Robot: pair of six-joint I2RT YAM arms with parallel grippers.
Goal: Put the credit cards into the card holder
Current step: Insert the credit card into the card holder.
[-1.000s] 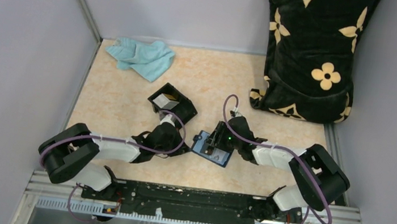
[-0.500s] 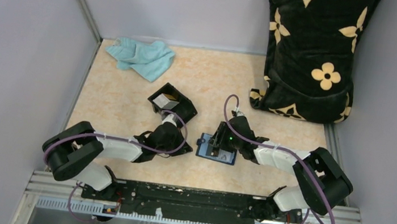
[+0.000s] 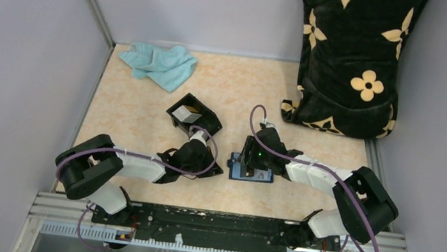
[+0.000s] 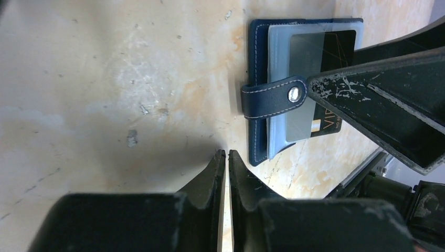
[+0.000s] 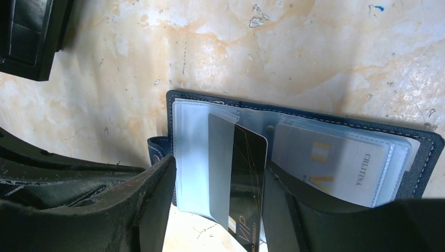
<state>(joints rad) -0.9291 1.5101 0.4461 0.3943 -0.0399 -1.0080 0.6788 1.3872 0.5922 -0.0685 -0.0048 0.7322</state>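
Observation:
The card holder (image 3: pixel 254 172) is a navy wallet lying open on the table, with clear sleeves. In the left wrist view the card holder (image 4: pixel 258 63) shows its tab and silver snap (image 4: pixel 295 94). A black VIP card (image 5: pixel 246 173) sits partly in a sleeve, and a pale card (image 5: pixel 336 163) sits in the other. My right gripper (image 5: pixel 220 168) is open, its fingers straddling the sleeve and black card. My left gripper (image 4: pixel 226 155) is shut and empty, just left of the wallet. A grey-white card (image 3: pixel 182 115) and a yellow one (image 3: pixel 192 107) lie in the black box (image 3: pixel 203 123).
The black box's corner also shows in the right wrist view (image 5: pixel 26 37). A teal cloth (image 3: pixel 159 65) lies at the back left. A black flowered cushion (image 3: pixel 351 58) stands at the back right. Grey walls close in both sides.
The wallet has turned from tilted to level and shifted a little right under the right gripper. The left gripper has moved right.

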